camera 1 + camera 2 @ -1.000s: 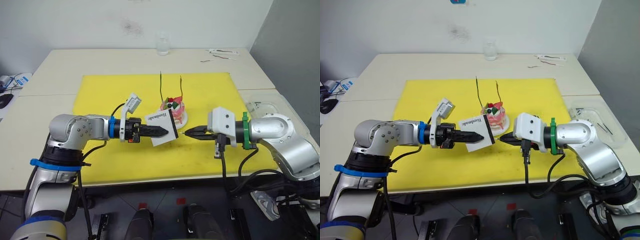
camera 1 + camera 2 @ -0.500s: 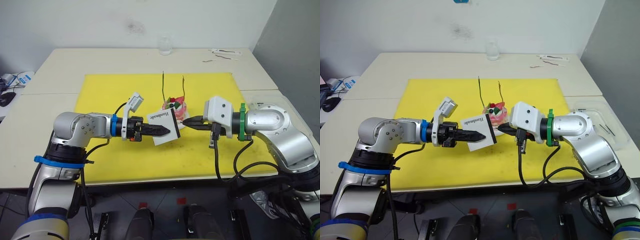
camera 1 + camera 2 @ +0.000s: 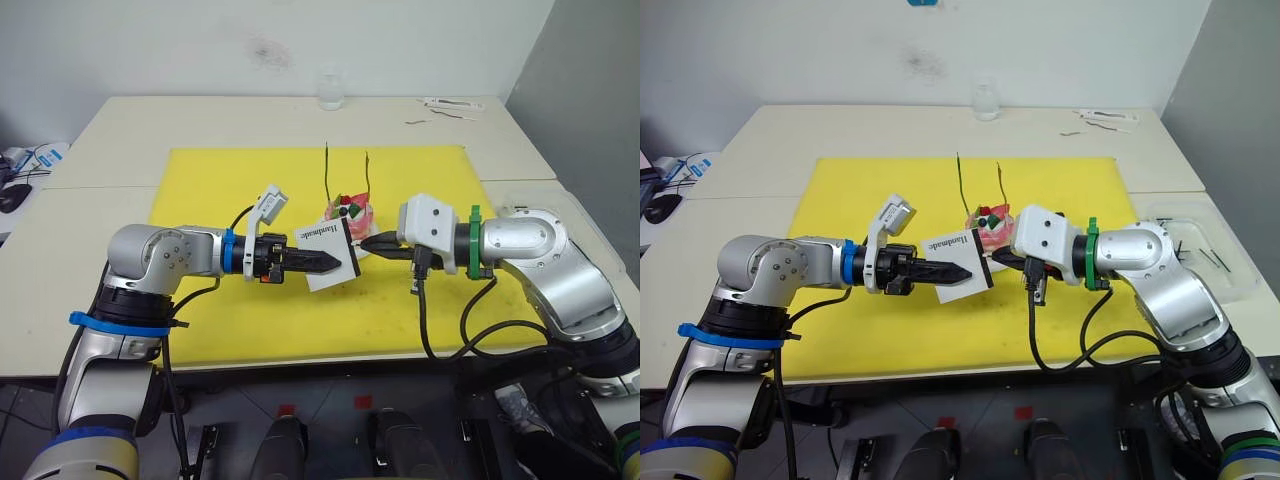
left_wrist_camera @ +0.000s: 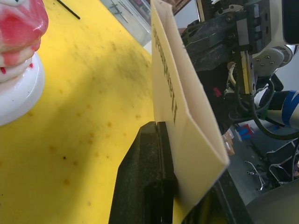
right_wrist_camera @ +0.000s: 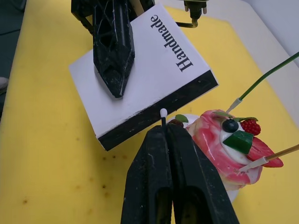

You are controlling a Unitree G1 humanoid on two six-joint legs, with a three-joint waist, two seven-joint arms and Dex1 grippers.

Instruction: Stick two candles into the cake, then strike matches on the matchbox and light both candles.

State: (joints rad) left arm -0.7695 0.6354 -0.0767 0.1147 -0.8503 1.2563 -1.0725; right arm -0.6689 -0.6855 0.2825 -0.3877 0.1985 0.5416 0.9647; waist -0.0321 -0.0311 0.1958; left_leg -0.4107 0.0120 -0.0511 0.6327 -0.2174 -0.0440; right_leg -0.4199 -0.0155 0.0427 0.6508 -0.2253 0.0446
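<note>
Right gripper (image 5: 164, 129) is pinching a match (image 5: 163, 117), white tip sitting at the matchbox (image 5: 145, 88) black strip, just beside the cake (image 5: 231, 147). Left gripper (image 3: 335, 263) is clamping the matchbox, tilted, "Handmade" face showing. Both candles (image 3: 327, 177) are standing in the cake, unlit.

both arms are silver-grey metal with rounded joint housings. the left arm carries a blue ring at the wrist and a blue band lower on the arm, with a small white-grey camera block standing above the wrist. the right arm has a green ring behind a boxy white wrist housing. black cables loop from each wrist down under the arms. the left claw (image 3: 335, 264) and right claw (image 3: 368, 244) each have two black fingers (image 5: 112, 44), tapered to a point, with ribbed, faceted sides.
</note>
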